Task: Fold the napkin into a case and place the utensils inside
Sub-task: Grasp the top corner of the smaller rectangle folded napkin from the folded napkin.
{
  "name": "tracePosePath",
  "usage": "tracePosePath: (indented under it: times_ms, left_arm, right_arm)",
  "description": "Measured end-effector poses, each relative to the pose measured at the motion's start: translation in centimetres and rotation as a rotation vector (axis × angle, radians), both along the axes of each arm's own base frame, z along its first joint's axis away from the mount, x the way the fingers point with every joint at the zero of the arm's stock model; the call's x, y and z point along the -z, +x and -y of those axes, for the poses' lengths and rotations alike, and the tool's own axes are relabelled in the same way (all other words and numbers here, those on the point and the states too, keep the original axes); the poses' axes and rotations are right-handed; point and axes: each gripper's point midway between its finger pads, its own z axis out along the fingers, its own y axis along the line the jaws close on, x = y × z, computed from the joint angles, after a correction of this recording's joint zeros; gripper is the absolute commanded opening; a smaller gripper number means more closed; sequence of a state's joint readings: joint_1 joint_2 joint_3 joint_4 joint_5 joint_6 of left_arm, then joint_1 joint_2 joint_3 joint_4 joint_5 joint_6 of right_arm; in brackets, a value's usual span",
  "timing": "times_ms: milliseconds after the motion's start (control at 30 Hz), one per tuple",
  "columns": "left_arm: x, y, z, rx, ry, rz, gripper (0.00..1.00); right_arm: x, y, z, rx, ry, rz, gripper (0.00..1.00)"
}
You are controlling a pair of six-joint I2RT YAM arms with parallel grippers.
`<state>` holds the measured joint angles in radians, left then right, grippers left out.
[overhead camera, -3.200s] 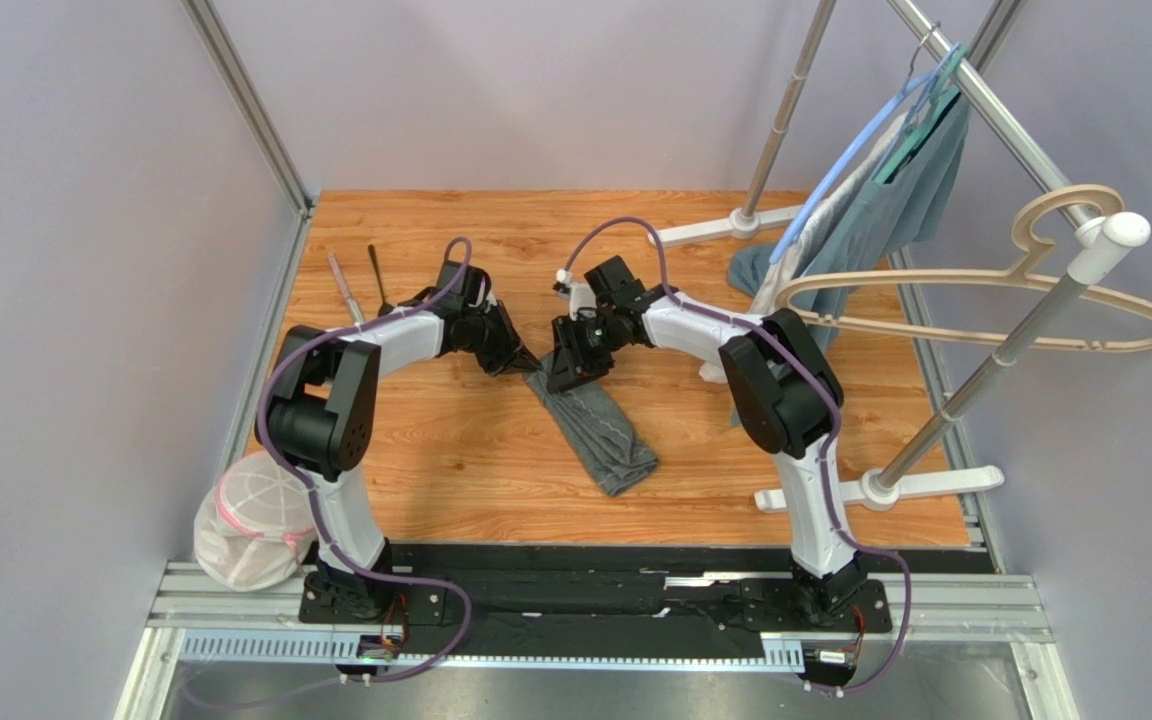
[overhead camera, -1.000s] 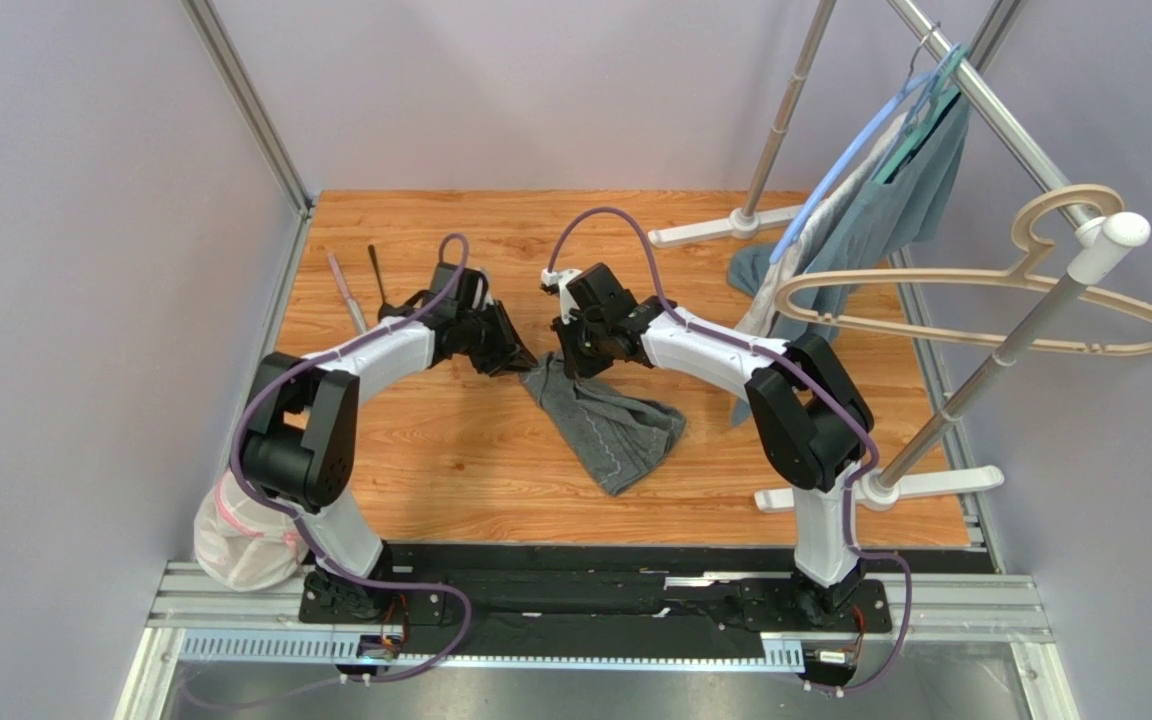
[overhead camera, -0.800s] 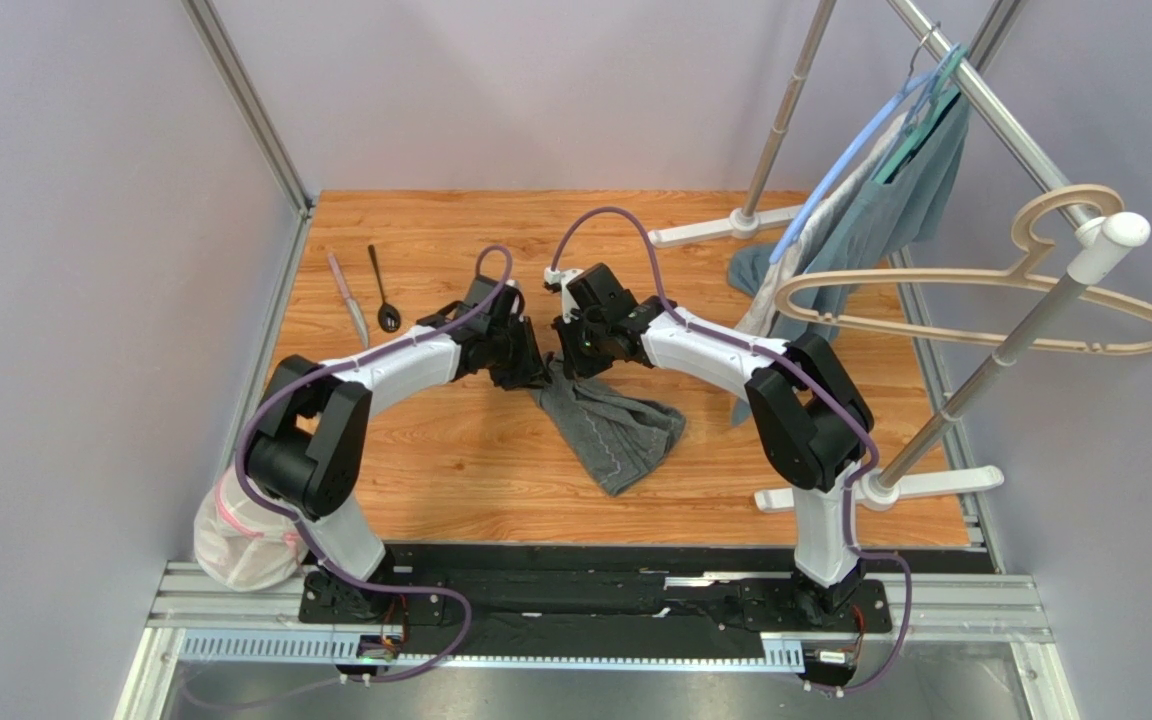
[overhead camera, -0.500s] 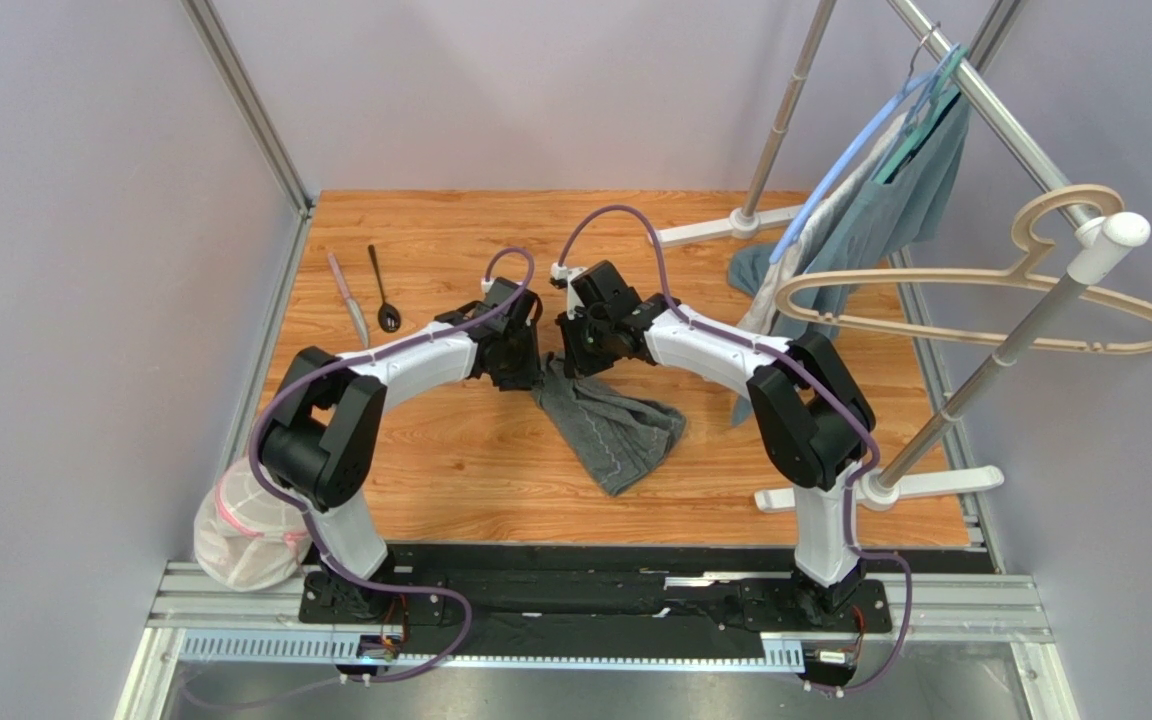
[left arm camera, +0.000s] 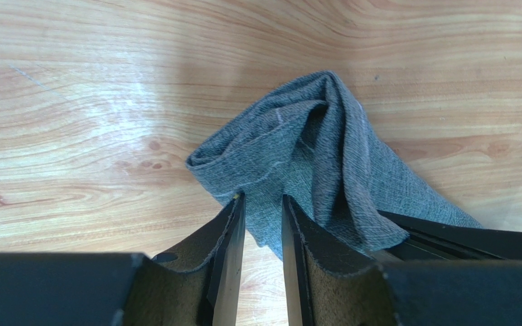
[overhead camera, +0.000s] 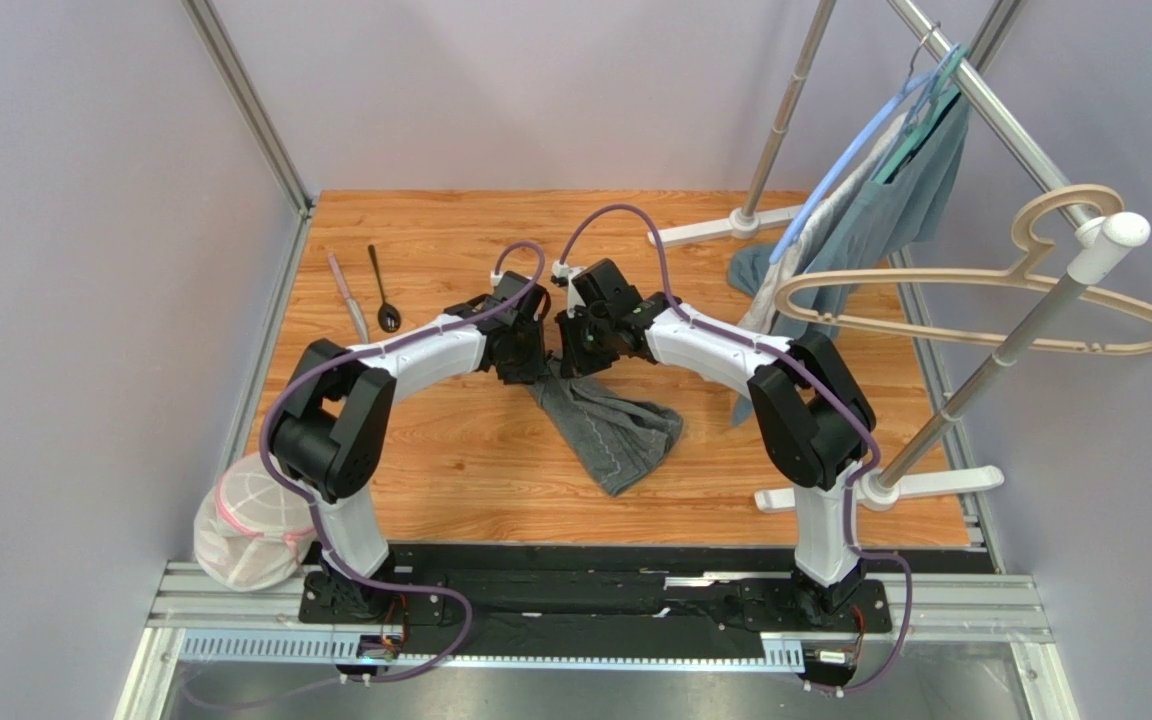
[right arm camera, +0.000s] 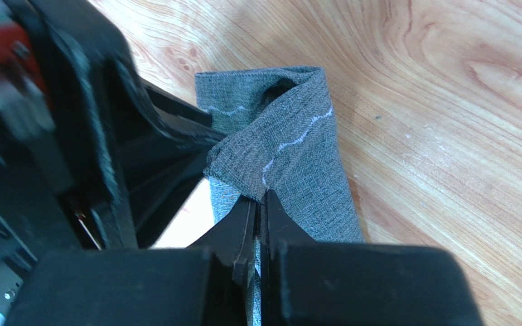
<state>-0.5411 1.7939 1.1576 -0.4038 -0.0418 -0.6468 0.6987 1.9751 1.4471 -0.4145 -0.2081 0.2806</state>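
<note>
Napkin (overhead camera: 615,432) lies mid-table, half folded and rumpled, running from far-left to near-right. Right gripper (right arm camera: 258,198) is clamped on its far end, fingers together with a fold of cloth pinched between the tips. Left gripper (left arm camera: 262,200) sits just left of it, fingers slightly apart, tips at the napkin's bunched far edge, with cloth showing past the gap. Knife (overhead camera: 346,297) and spoon (overhead camera: 382,288) lie side by side far-left on the table (overhead camera: 432,450), well apart from both grippers.

Crumpled napkin (overhead camera: 615,431) in middle of counter (overhead camera: 432,450), its 11 o'clock end under left hand (overhead camera: 527,360) and right hand (overhead camera: 579,357), close together there. Well apart at 10 o'clock, knife (overhead camera: 345,296) and spoon (overhead camera: 382,288) side by side.
</note>
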Motion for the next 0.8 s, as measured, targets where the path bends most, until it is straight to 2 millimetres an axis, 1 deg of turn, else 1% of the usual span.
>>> tracePosePath:
  times_ms: [200, 333, 367, 433, 467, 533, 567, 633, 667, 733, 767, 800]
  left_arm:
    - [-0.2, -0.3, 0.6, 0.021, 0.008, 0.008, 0.33]
    - [-0.3, 0.0, 0.7, 0.02, 0.017, 0.001, 0.32]
    - [-0.2, 0.2, 0.8, 0.019, 0.02, -0.003, 0.29]
    - [0.2, 0.4, 0.8, 0.016, 0.029, -0.012, 0.26]
    - [0.5, 0.5, 0.8, 0.015, 0.036, -0.018, 0.21]
    - [1.1, 0.4, 0.7, 0.01, 0.05, -0.032, 0.17]
    - [1.3, 0.3, 0.5, 0.008, 0.059, -0.04, 0.14]
    - [1.4, 0.2, 0.3, 0.003, 0.069, -0.041, 0.1]
    - [1.3, 0.3, 0.2, 0.001, 0.075, -0.041, 0.06]
    - [1.3, 0.3, 0.0, -0.003, 0.082, -0.038, 0.04]
    - [1.2, 0.3, 0.0, -0.004, 0.085, -0.037, 0.0]
    - [1.2, 0.3, -0.1, -0.005, 0.085, -0.036, 0.0]
  right_arm:
    - [-0.2, -0.1, -0.2, -0.003, 0.01, -0.005, 0.0]
    - [-0.2, -0.1, -0.2, -0.001, 0.012, -0.008, 0.0]
    - [-0.2, -0.1, -0.2, 0.0, 0.012, -0.009, 0.0]
    - [-0.2, -0.1, -0.2, 0.001, 0.013, -0.01, 0.0]
    - [-0.2, -0.1, -0.2, 0.001, 0.014, -0.012, 0.0]
    - [-0.2, -0.2, -0.3, 0.003, 0.02, -0.017, 0.0]
    - [-0.2, -0.3, -0.4, 0.003, 0.021, -0.02, 0.0]
    - [-0.3, -0.4, -0.4, 0.005, 0.027, -0.028, 0.0]
    - [-0.3, -0.4, -0.5, 0.008, 0.03, -0.032, 0.0]
    - [-0.3, -0.5, -0.6, 0.015, 0.036, -0.041, 0.0]
    - [-0.3, -0.6, -0.6, 0.02, 0.039, -0.048, 0.0]
    - [-0.3, -0.6, -0.6, 0.026, 0.043, -0.055, 0.0]
